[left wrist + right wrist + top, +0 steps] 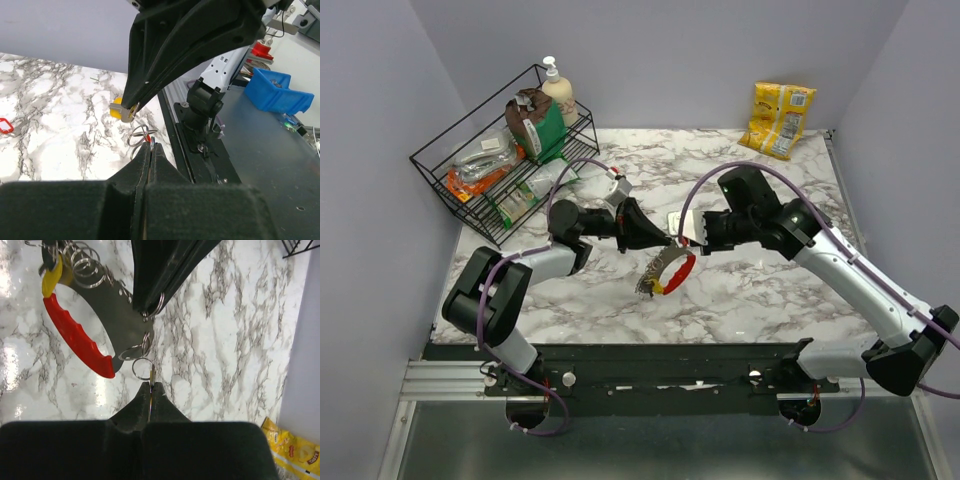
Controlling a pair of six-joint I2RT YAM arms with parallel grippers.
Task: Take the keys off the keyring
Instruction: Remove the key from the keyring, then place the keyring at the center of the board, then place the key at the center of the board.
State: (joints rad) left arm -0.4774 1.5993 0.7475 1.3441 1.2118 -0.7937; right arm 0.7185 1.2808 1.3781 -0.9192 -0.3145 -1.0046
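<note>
The keyring (pixel 672 270), a red curved loop on a grey metal plate with several thin rings, hangs well above the table between my two grippers. My left gripper (pixel 658 240) is shut on one of its thin rings (pixel 139 135), pinched at the fingertips (pixel 148 150). The right gripper (pixel 689 238) is shut on a yellow-headed key (pixel 119 109), which shows edge-on in the right wrist view at my right gripper (pixel 151 385), linked to a small ring (pixel 141 368). The red loop (pixel 75 335) lies up and left of that ring. More silvery rings (pixel 647 281) dangle from the loop's lower end.
A black wire rack (pixel 440 165) with packets stands at the back left, with a soap bottle (pixel 558 88) at its far end. A yellow snack bag (pixel 778 118) lies at the back right. A small red tag (pixel 4 125) lies on the marble.
</note>
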